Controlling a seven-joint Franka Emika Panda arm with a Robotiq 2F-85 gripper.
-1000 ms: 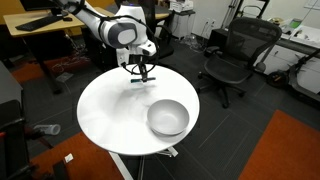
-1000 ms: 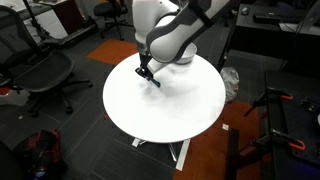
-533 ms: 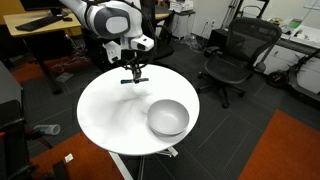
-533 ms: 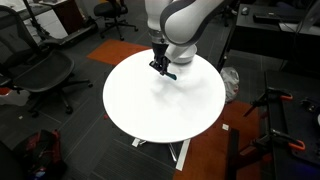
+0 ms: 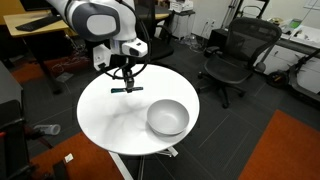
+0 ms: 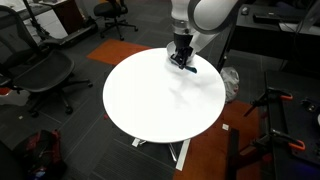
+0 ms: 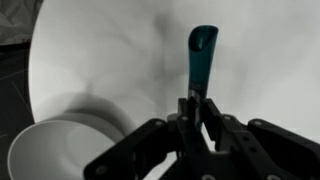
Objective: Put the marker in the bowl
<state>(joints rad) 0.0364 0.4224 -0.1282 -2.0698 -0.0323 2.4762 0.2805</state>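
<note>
My gripper [image 5: 125,82] is shut on the marker [image 5: 127,89], a thin dark pen with a teal-blue end, and holds it level above the round white table [image 5: 105,115]. In the wrist view the teal end of the marker [image 7: 201,57] sticks out past the shut fingers [image 7: 196,108]. The light-grey bowl [image 5: 167,118] stands on the table to the right of and nearer than the gripper, apart from it; its rim also shows in the wrist view [image 7: 55,150]. In an exterior view the gripper [image 6: 182,60] holds the marker [image 6: 184,66] over the table's far side; the bowl is hidden there.
Black office chairs [image 5: 232,55] stand around the table, another at the left [image 6: 40,75]. Desks stand behind [image 5: 45,25]. An orange floor mat [image 5: 290,150] lies at the lower right. The table edge [image 6: 160,135] drops off all round.
The arm has lifted and swung with the marker in the gripper, moving across the table; the bowl has not moved.
</note>
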